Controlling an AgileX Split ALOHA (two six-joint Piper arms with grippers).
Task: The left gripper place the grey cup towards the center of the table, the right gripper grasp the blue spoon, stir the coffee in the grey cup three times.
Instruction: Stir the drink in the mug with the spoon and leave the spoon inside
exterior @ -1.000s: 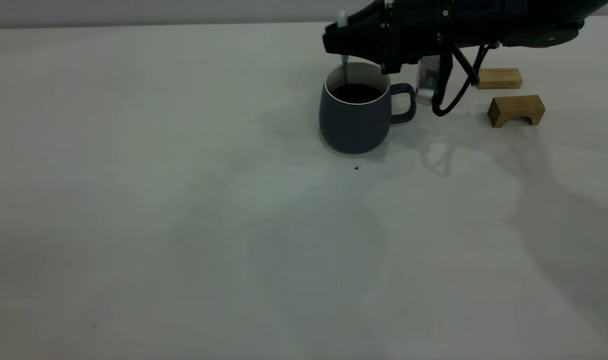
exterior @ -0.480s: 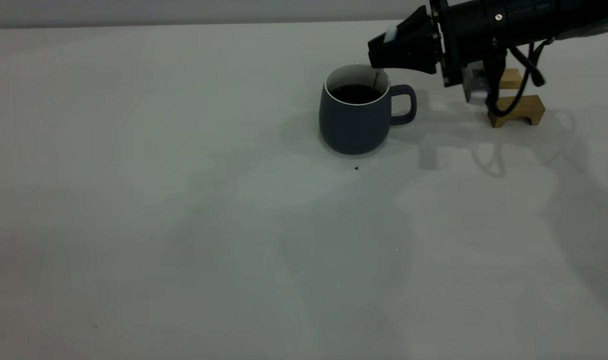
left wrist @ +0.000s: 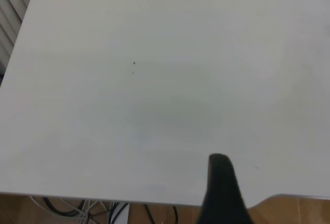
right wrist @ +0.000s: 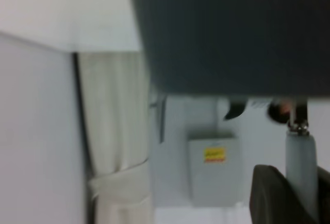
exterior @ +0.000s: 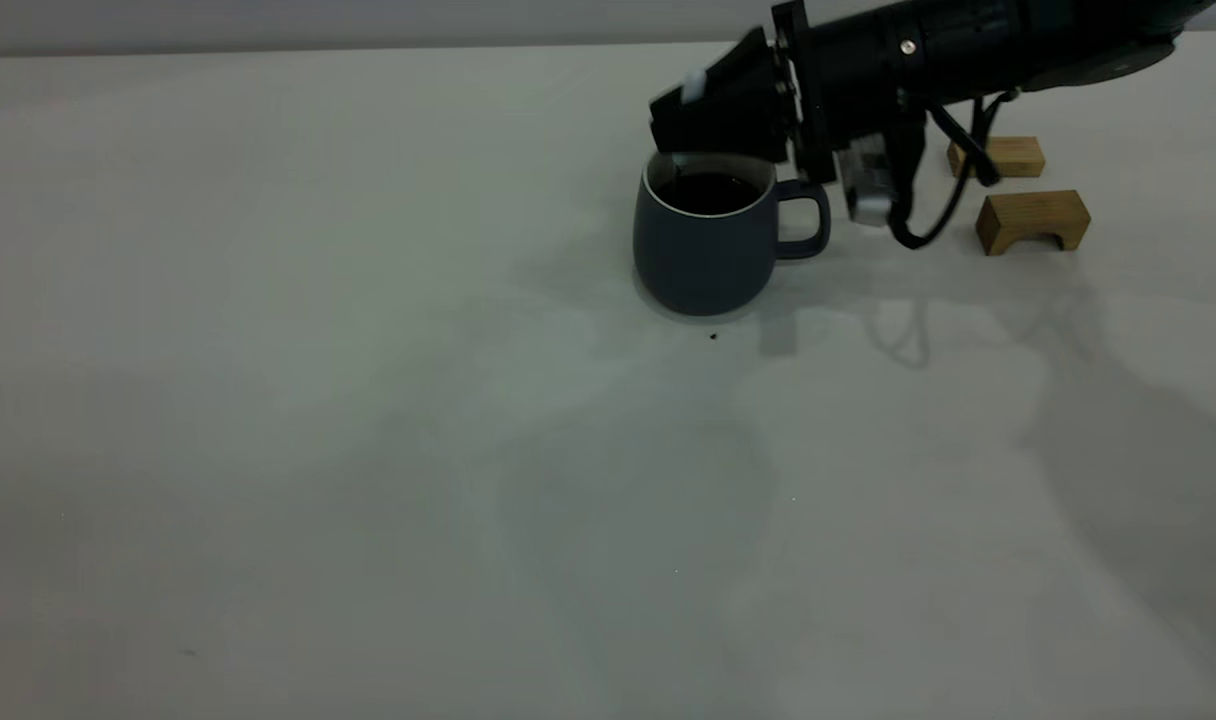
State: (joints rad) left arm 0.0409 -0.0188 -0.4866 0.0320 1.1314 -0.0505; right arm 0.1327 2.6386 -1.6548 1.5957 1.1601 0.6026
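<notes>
Exterior view: right gripper over grey cup, clenched on blue spoon (bowl hidden).

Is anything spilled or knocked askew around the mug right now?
Nothing stands out. The grey cup stands upright on the table with the coffee inside, no spill visible. The right pincer holds the blue spoon over it.
</notes>
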